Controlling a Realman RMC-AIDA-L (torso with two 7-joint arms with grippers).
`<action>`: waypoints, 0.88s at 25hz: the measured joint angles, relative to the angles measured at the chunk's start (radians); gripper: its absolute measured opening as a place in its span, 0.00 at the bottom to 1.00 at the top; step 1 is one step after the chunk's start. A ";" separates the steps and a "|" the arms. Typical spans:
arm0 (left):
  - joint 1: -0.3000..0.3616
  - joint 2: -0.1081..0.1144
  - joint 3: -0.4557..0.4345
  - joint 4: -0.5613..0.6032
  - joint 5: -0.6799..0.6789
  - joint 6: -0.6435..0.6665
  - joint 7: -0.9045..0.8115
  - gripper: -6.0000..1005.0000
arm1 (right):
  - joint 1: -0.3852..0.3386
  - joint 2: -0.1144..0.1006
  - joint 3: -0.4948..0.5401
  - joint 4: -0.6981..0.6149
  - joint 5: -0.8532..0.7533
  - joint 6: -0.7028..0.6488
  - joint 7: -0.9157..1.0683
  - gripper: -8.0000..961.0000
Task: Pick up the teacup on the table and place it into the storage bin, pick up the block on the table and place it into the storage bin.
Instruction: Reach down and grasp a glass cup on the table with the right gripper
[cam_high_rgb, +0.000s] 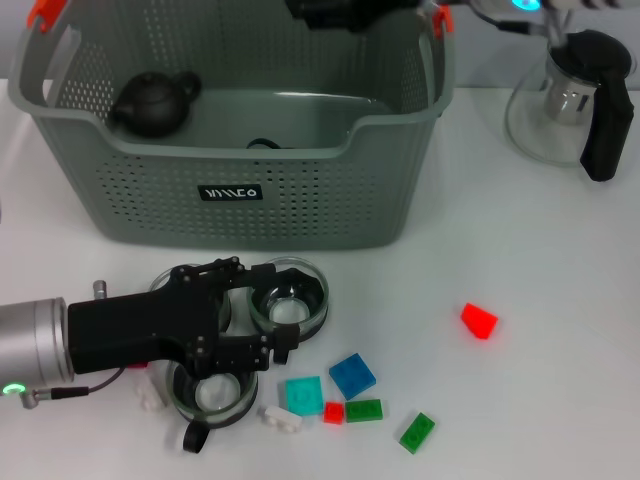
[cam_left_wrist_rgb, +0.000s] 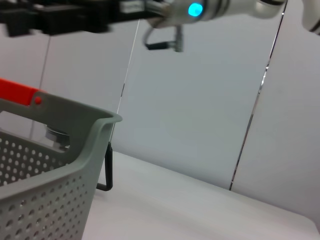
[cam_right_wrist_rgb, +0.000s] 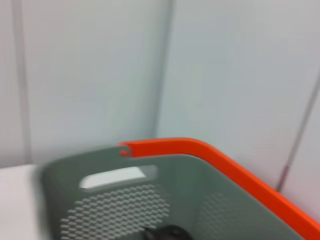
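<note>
Low over the white table (cam_high_rgb: 560, 400), the left gripper (cam_high_rgb: 262, 318), black fingers spread apart above the left side of a clear glass teacup (cam_high_rgb: 289, 296) standing upright just in front of the storage bin (cam_high_rgb: 300, 215). Under the same gripper, a second glass cup (cam_high_rgb: 212, 392), black handle pointing toward the table's near edge. Just beside it, a scatter of small blocks: a teal block (cam_high_rgb: 304, 395), a blue block (cam_high_rgb: 352, 375), a small red block (cam_high_rgb: 334, 412), two green blocks (cam_high_rgb: 364, 410) and (cam_high_rgb: 417, 432), white pieces (cam_high_rgb: 282, 418); well apart to the right, a lone red wedge block (cam_high_rgb: 479, 321). Inside the grey perforated bin, a dark teapot (cam_high_rgb: 153, 103) at the far left corner. Above the bin's far right corner, the right arm (cam_high_rgb: 350, 12), gripper state impossible to tell. At the table's far right, a glass pitcher with a black handle (cam_high_rgb: 575, 100). From the right wrist camera, the bin's orange-red handle (cam_right_wrist_rgb: 200, 150) and grey wall close below.
</note>
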 joint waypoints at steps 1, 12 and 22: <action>0.000 0.001 0.000 0.001 0.000 0.001 0.003 0.83 | -0.032 0.000 -0.001 -0.032 0.026 -0.033 -0.022 0.66; 0.001 0.010 0.005 0.031 0.009 -0.001 0.019 0.83 | -0.273 -0.010 0.058 -0.240 0.151 -0.488 -0.160 0.66; 0.008 0.013 0.000 0.044 0.017 -0.011 0.036 0.83 | -0.160 -0.001 0.082 -0.235 -0.131 -0.734 0.049 0.66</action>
